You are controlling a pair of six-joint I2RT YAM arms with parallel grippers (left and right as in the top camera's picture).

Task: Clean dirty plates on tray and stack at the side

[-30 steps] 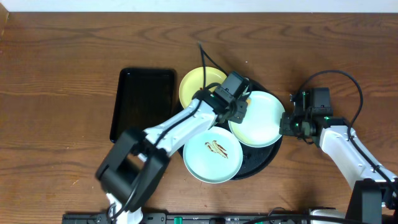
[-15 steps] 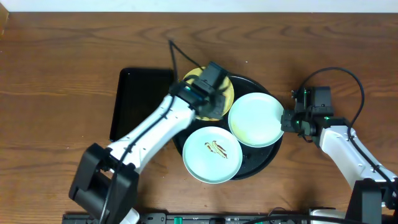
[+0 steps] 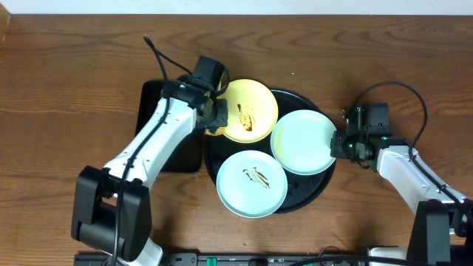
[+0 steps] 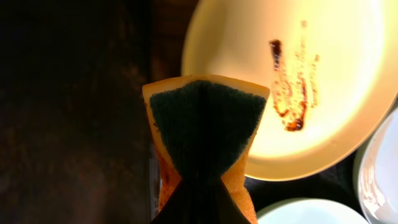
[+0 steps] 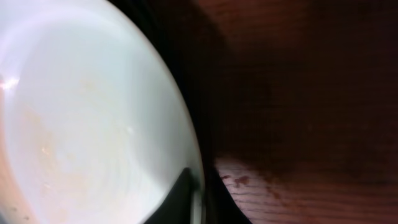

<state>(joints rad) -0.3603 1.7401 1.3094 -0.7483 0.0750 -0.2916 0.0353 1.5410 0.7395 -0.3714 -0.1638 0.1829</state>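
Three plates lie on the round black tray [image 3: 304,191]. The pale yellow plate [image 3: 250,111] [image 4: 323,124] carries brown streaks [image 4: 291,87]. The near mint plate [image 3: 253,183] is streaked too. The right mint plate [image 3: 303,142] [image 5: 93,118] looks nearly clean. My left gripper [image 3: 214,114] [image 4: 202,208] is shut on an orange sponge [image 4: 204,121] with a dark green scouring face, at the yellow plate's left edge. My right gripper [image 3: 337,145] [image 5: 198,199] is shut on the right mint plate's right rim, one finger inside the plate and one outside.
A rectangular black tray [image 3: 166,118] lies left of the round tray, partly under my left arm. Bare wood tabletop [image 3: 384,59] [image 5: 311,93] surrounds both trays. The arms' cables loop above each wrist.
My left arm has swung left with the sponge, from over the right mint plate to the yellow plate's left edge, uncovering its streaks. The right arm has barely moved.
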